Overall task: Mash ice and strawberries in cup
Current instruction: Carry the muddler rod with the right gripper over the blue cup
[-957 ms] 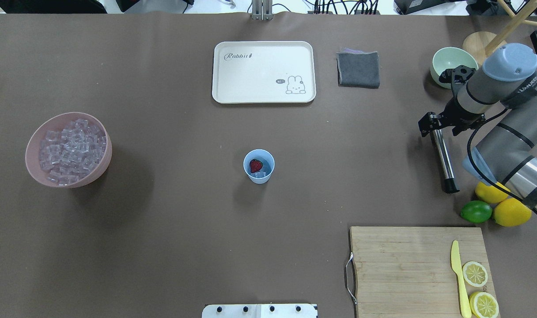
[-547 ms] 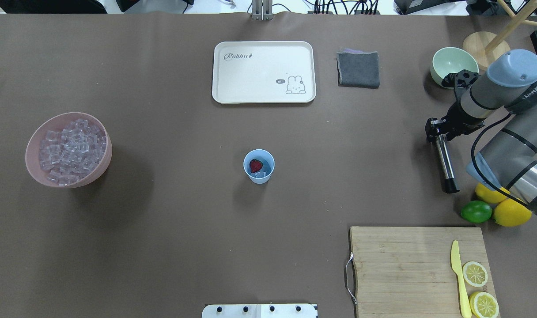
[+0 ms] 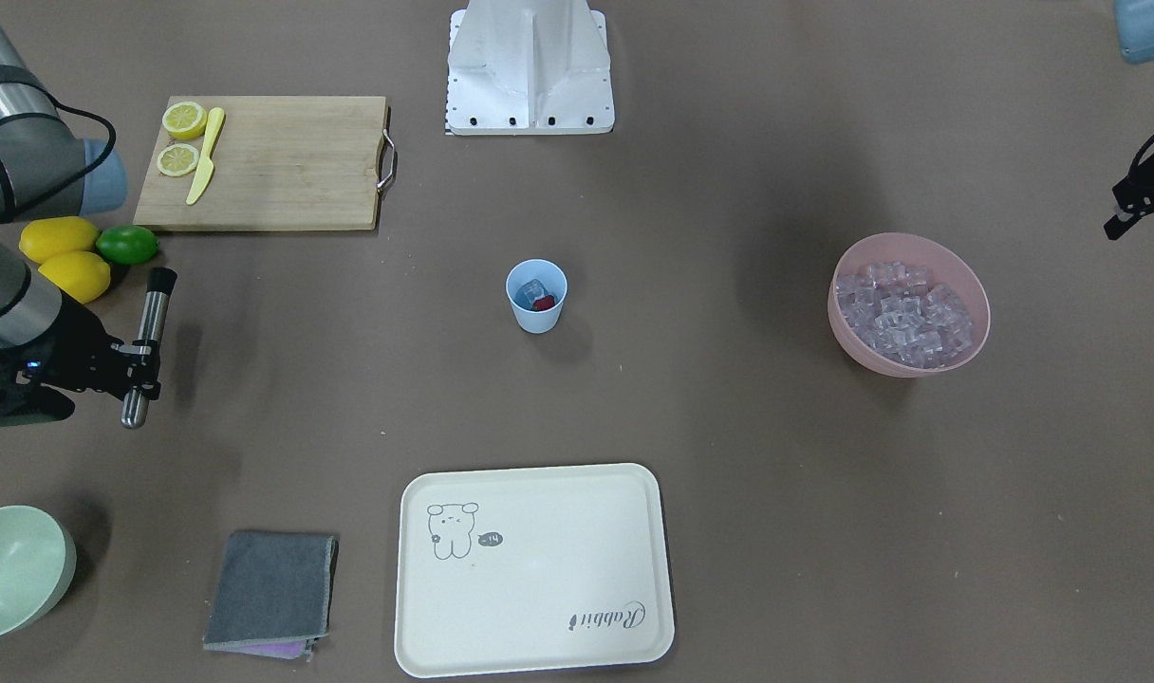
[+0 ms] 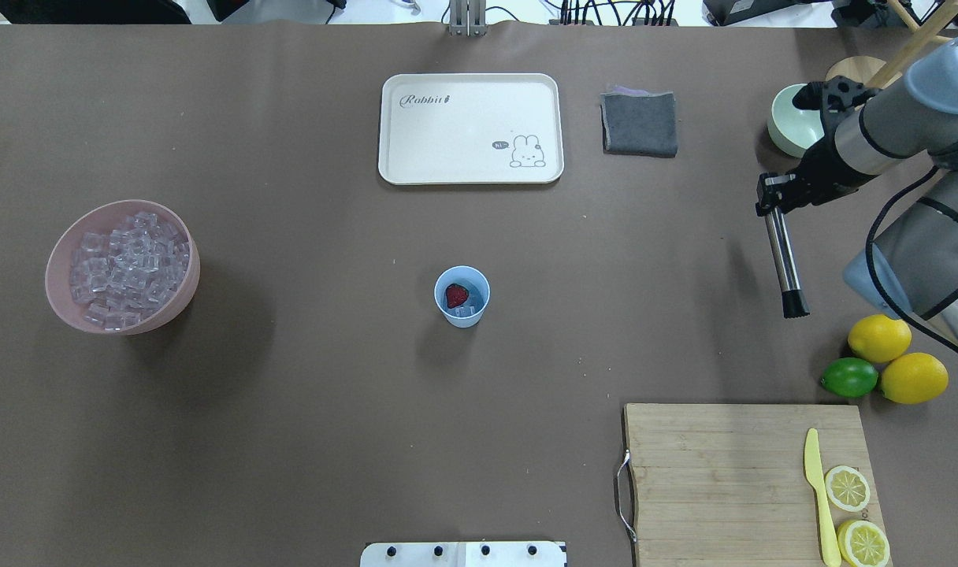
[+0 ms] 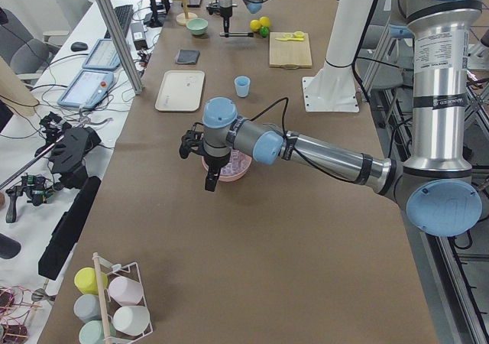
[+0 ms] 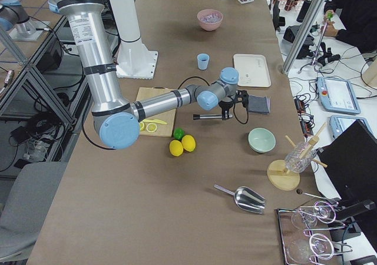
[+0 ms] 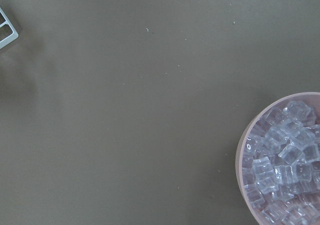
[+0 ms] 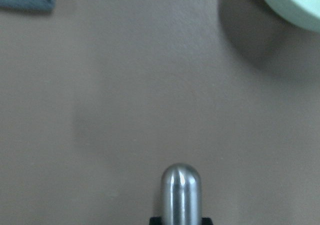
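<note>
The pale-blue cup (image 4: pixel 480 293) stands mid-table, holding a red strawberry (image 4: pixel 456 296) and a few clear ice cubes (image 4: pixel 465 313). More ice (image 4: pixel 124 264) fills a pink bowl (image 4: pixel 53 276) at the left. My right gripper (image 4: pixel 769 198) is shut on the top of a steel muddler (image 4: pixel 782 256), which hangs tilted above the table far right of the cup; its rounded end (image 8: pixel 181 195) shows in the right wrist view. My left gripper (image 5: pixel 211 182) hovers beside the pink bowl (image 7: pixel 241 155). It is wide open.
A cream tray (image 4: pixel 469 128) and a folded grey cloth (image 4: pixel 640 124) lie at the far side. A mint-green bowl (image 4: pixel 790 126) sits by the right arm. Two lemons (image 4: pixel 912 378) and a lime (image 4: pixel 849 377) lie above a cutting board (image 4: pixel 723 480) with a yellow knife (image 4: pixel 818 492).
My right gripper has lifted the muddler and carried it toward the far side; its black end has risen away from the lemons. The cup and bowl stayed put.
</note>
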`<state>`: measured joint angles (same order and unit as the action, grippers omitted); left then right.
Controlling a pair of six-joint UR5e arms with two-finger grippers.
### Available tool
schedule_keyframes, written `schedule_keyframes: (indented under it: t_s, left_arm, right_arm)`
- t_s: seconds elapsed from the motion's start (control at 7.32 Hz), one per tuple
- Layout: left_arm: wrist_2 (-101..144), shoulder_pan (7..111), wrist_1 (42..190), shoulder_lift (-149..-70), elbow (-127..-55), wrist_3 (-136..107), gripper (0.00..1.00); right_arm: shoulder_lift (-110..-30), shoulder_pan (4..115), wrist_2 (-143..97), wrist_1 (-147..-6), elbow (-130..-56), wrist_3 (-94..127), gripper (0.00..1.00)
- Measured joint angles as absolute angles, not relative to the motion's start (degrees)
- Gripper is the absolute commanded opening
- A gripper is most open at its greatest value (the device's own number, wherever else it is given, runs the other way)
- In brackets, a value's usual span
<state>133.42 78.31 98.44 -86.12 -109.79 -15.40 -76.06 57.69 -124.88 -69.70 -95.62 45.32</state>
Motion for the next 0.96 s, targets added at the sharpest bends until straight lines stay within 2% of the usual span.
schedule_keyframes:
  t_s: [0.27,0.41,0.96]
  left_arm:
    - [133.42,78.31,98.44,-86.02,-110.24,-15.4,0.98]
    - [133.4,78.33,98.44,-85.92,-110.49,-15.39,0.98]
    - [130.18,78.51,98.52,-85.08,-110.93,-15.09,0.97]
  right_arm:
    - [-74.22,55.35,-119.51,-69.7,-108.54,56.87,0.0]
    - [-71.37,52.48,-115.29,-69.66,-112.03,62.4,0.0]
    - [-61.84,34.08,-85.82,-66.31,-115.6,68.1,0.0]
